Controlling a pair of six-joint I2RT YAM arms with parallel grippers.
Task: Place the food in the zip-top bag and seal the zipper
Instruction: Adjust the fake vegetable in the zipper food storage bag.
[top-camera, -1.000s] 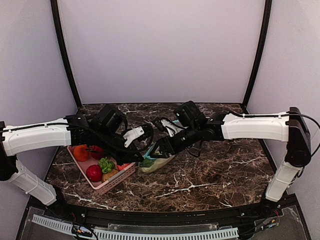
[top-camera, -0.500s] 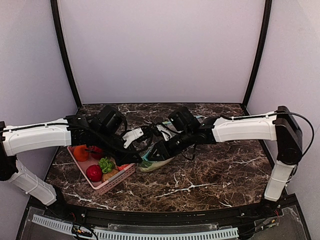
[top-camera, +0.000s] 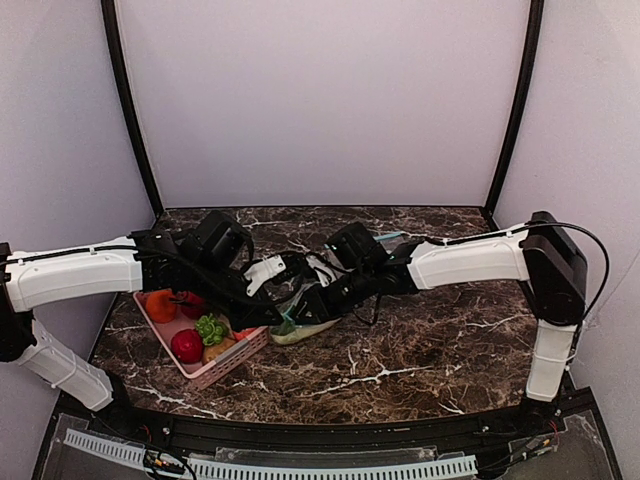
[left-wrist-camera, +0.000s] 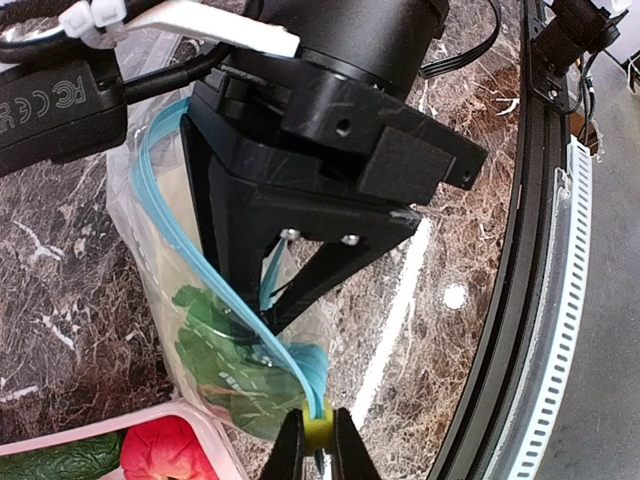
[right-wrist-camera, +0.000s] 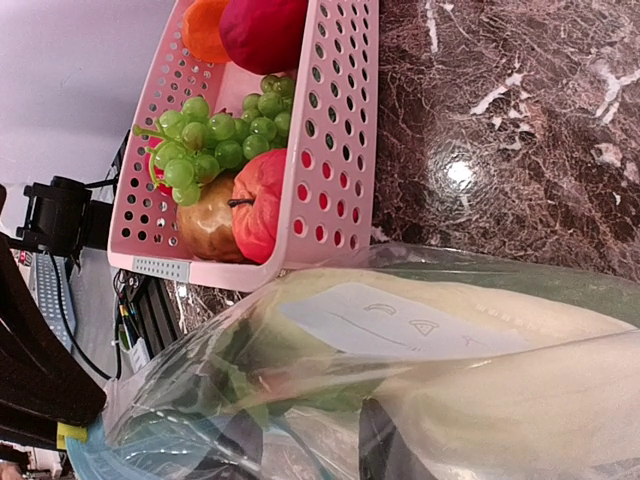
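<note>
On the dark marble desk (top-camera: 430, 350), beside the pink plastic basket (top-camera: 240, 358) at its left edge, the clear zip-top bag (top-camera: 305, 328) of green toy food (left-wrist-camera: 215, 350) has its teal-blue zipper strip (left-wrist-camera: 225, 290) clamped by the left pincer (left-wrist-camera: 318, 440), while the right pincer (left-wrist-camera: 278, 318) has just narrowed over it, grip uncertain, seemingly to seal.

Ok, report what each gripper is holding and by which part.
Left gripper pinches the zip-top bag by the end of its zipper. Right gripper is at the bag's mouth; a grip cannot be told.
</note>
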